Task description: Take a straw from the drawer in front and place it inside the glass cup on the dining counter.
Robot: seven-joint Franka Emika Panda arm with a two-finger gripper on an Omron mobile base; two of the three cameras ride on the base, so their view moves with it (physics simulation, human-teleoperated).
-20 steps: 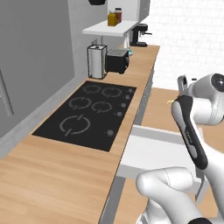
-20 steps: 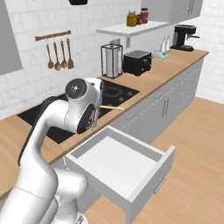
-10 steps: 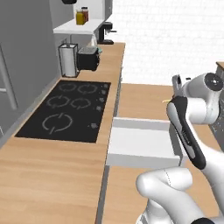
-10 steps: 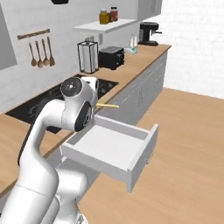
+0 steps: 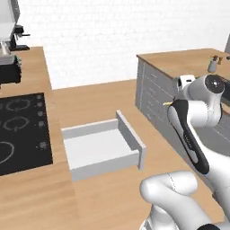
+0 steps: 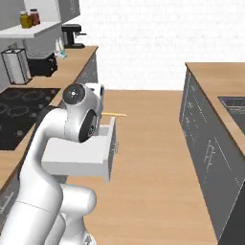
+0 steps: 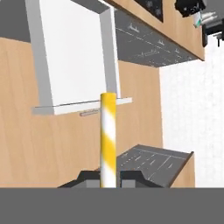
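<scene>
My gripper (image 7: 108, 178) is shut on the straw (image 7: 108, 131), a thin yellow-and-white striped stick that rises straight up between the two dark finger tips. In the right base view the straw (image 6: 114, 114) pokes out sideways from behind the white wrist, above the open drawer (image 6: 74, 167). Its yellow tip (image 5: 167, 103) shows beside the arm in the left base view. The drawer (image 5: 131, 137) stands pulled out, white inside with nothing in it. The dining counter (image 5: 179, 58) has a light wooden top and grey sides, with a dark sink (image 6: 235, 106) set into it. The glass cup is out of view.
A black cooktop (image 5: 18, 130) lies in the wooden worktop to the left. A coffee machine (image 6: 72, 34) and a toaster (image 6: 42, 65) stand further along it. A small grey bottle-like item (image 5: 212, 65) sits on the dining counter. Wooden floor (image 6: 153, 143) runs between the two counters.
The whole picture has swung: the base has turned right, so the cooktop slid left and the dining counter came into view. The straw stays in the shut gripper.
</scene>
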